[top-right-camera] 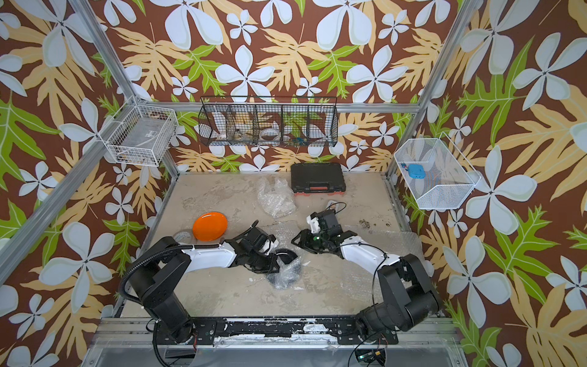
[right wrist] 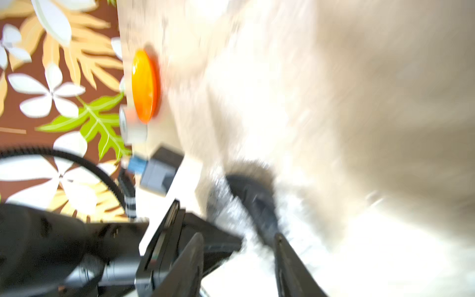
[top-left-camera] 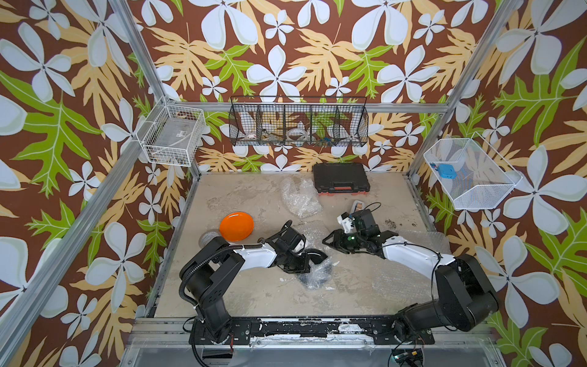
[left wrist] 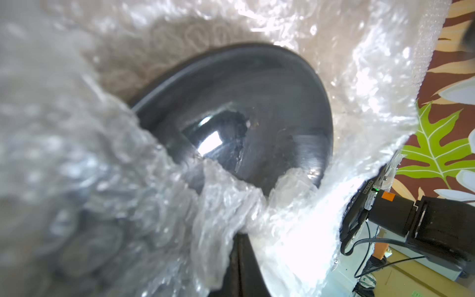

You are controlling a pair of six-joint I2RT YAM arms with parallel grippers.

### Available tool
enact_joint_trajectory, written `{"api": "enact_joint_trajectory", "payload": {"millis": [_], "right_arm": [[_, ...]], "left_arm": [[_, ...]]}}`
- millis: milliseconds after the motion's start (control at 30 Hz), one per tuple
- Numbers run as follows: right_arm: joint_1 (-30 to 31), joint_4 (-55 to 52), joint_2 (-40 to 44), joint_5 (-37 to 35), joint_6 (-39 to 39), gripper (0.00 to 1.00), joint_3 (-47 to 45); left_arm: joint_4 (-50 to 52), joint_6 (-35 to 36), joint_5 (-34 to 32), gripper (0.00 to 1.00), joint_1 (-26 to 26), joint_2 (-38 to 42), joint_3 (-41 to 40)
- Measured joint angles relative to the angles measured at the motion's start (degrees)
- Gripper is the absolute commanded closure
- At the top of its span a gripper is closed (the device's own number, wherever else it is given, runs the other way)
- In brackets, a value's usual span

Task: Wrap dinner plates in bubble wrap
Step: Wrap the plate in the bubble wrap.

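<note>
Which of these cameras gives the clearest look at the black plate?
The left wrist view: the black plate fills the frame, rim and glossy centre plain, with bubble wrap bunched around it. In both top views the plate is only a small dark arc amid wrap; the right wrist view blurs the plate.

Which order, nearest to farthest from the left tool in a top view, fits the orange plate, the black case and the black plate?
1. black plate, right at the left tool, partly under bubble wrap.
2. orange plate, off to the tool's left.
3. black case, far back, toward the rear.
</note>
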State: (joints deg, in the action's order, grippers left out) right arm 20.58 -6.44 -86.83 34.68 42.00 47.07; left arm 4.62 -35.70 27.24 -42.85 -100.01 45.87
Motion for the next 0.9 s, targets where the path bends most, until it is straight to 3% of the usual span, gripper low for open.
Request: {"api": "enact_joint_trajectory", "payload": {"millis": [200, 400, 567, 700, 767, 900], "right_arm": [[-4.9, -2.8, -14.8, 4.3, -9.0, 0.41, 13.6], [-4.9, -3.0, -28.3, 8.8, -12.5, 0.48, 27.1], [-4.7, -6.2, -32.2, 9.8, -14.9, 0.40, 31.2], [-3.5, -9.5, -33.0, 8.0, -17.1, 0.39, 31.2], [-2.9, -9.7, -33.0, 8.9, -18.1, 0.43, 30.1], [-2.3, -9.8, -32.0, 8.5, -18.4, 0.72, 28.3]], "left_arm": [[0.0, 0.9, 0.0, 0.95, 0.0, 0.0, 0.0], [-0.7, 1.1, 0.0, 0.95, 0.0, 0.2, -0.5], [-1.2, 1.1, -0.5, 0.95, -0.1, 0.7, -0.9], [-1.0, 1.1, -1.2, 0.95, -0.1, 1.0, -0.9], [-0.9, 1.1, -1.3, 0.95, -0.2, 1.1, -0.9], [-0.7, 1.2, -1.7, 0.95, -0.2, 1.3, -1.0]]}}
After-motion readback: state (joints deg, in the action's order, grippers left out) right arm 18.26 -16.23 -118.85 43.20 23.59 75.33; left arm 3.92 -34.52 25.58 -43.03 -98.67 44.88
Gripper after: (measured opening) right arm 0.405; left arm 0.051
